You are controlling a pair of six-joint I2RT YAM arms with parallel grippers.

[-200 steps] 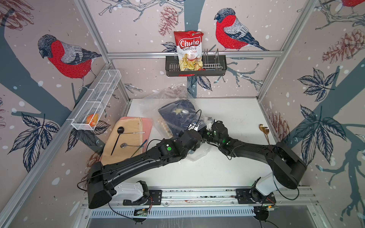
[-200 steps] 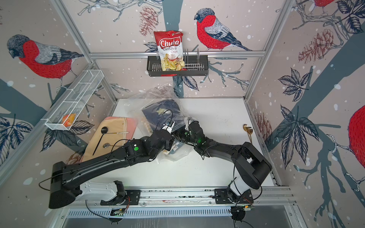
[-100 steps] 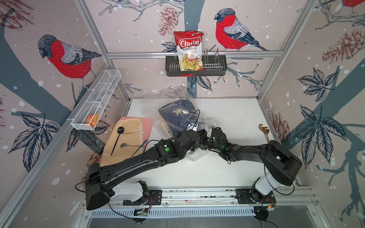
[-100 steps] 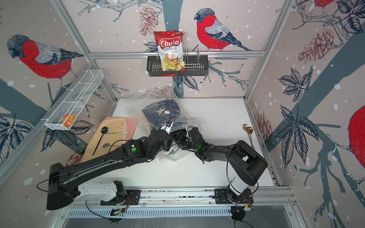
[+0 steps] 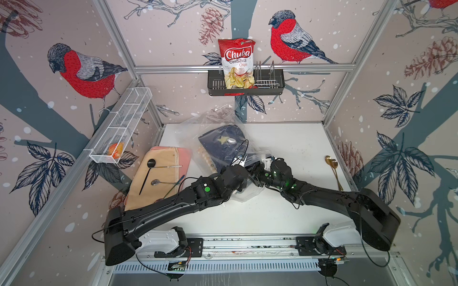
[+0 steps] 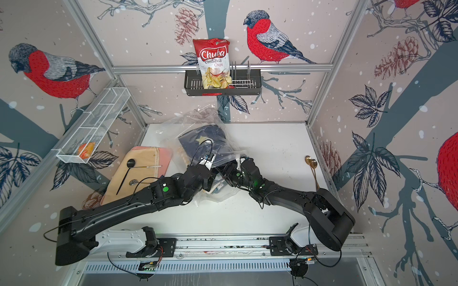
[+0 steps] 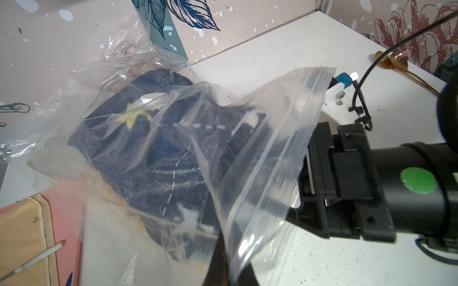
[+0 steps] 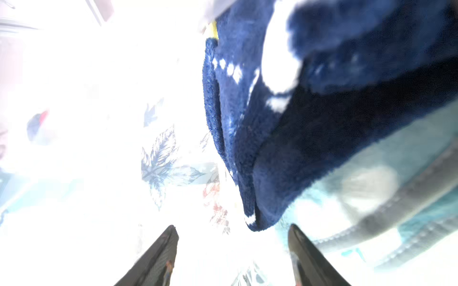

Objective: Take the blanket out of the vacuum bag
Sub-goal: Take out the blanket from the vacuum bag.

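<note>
The right hand (image 8: 233,250), fingers spread, sat inside the vacuum bag (image 7: 272,158) mouth, reaching for the blanket (image 8: 285,148) just ahead. The left hand (image 7: 224,257), clamped shut, apparently held up the bag's zip edge, keeping it open above the tabletop (image 5: 285,138).

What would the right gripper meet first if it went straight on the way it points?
Most likely the folded navy blanket: its lowest corner hangs just ahead of the open right gripper, between the fingertips. Depth is unclear in this overexposed wrist view.
</note>
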